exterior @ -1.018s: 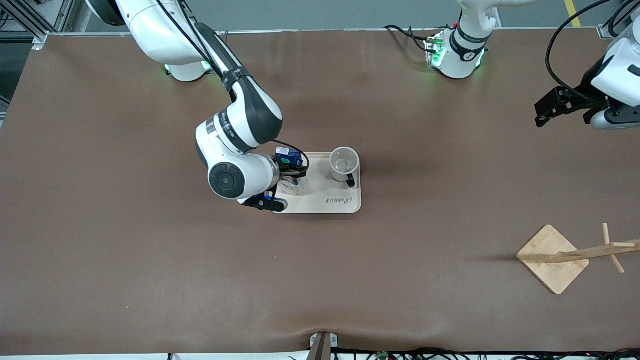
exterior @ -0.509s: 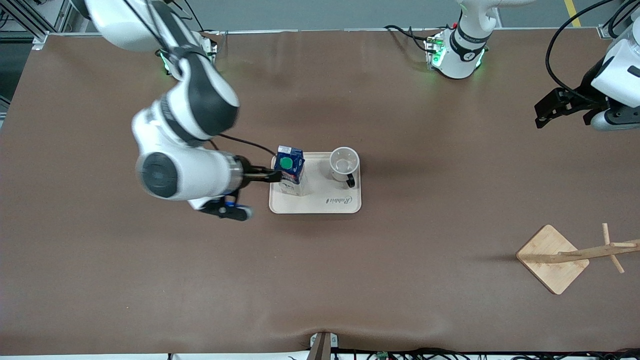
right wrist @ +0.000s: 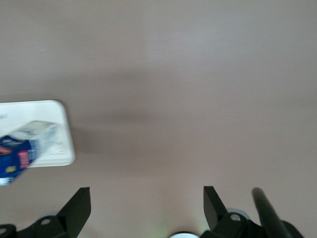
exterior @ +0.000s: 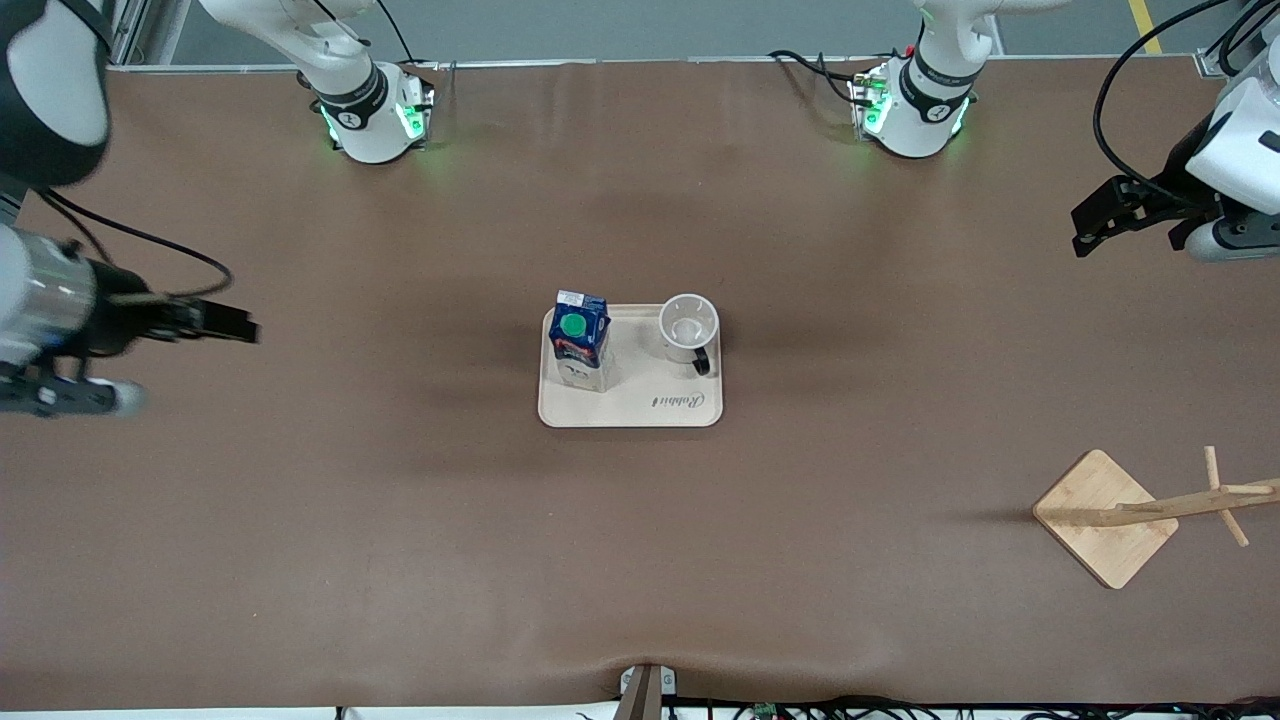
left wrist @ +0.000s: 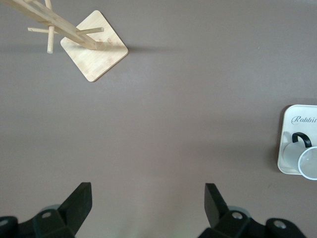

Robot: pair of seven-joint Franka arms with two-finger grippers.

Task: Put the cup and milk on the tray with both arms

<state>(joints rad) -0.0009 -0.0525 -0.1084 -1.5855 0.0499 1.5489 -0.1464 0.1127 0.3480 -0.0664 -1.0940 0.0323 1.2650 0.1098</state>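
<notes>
right gripper (exterior: 235, 327) over bare table, left gripper (exterior: 1090, 228) waiting, jaws spread

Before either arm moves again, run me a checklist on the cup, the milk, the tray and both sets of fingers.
1. Milk stands upright on the tray, toward the right arm's end: ok.
2. Cup stands upright on the tray beside the milk, a gap between them: ok.
3. Right gripper is away from the tray, over bare table at the right arm's end, fingers open and holding nothing: ok.
4. Left gripper is over bare table at the left arm's end, fingers open and holding nothing: ok.
5. Bamboo stand sits well apart from the tray: ok.
6. Anything inside the cup: no, it looks empty.
</notes>
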